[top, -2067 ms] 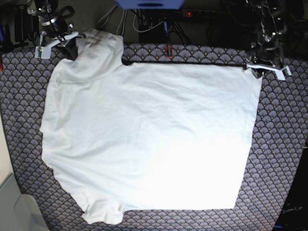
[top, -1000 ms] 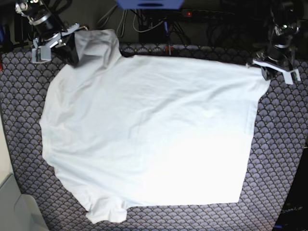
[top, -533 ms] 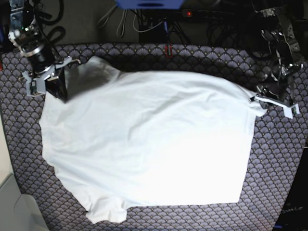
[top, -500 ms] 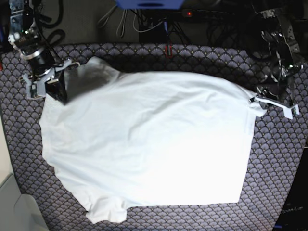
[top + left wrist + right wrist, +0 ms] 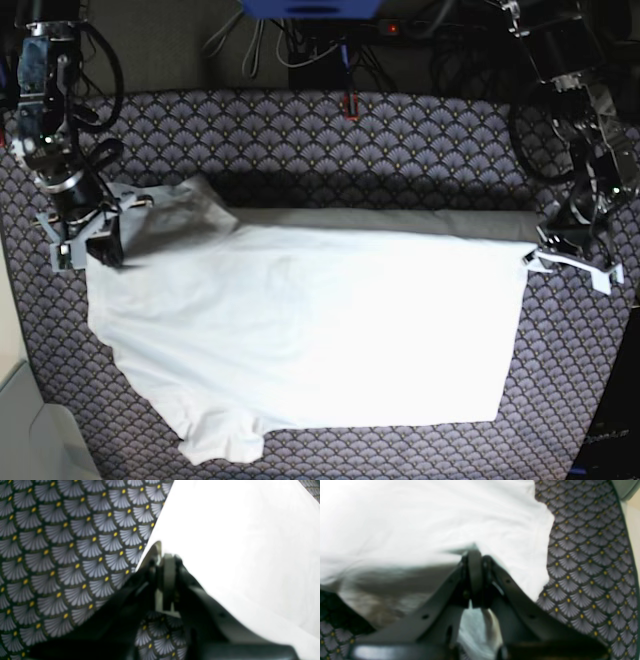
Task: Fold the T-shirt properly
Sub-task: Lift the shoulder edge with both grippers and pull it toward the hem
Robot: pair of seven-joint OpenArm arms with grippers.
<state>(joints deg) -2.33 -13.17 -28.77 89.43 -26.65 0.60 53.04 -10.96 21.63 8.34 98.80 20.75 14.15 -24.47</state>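
Pinching the far edge of the T-shirt [image 5: 310, 330] at its two corners, the left gripper [image 5: 545, 252] and right gripper [image 5: 100, 228] are each clamped on white fabric. That lifted edge is folded toward the near hem, showing a grey underside strip. Bare patterned tablecloth [image 5: 400, 140] lies beyond it.

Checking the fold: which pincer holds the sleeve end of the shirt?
The right pincer, at the base view's left, pinching the bunched sleeve corner of the shirt; the left pincer grips the straight hem corner.
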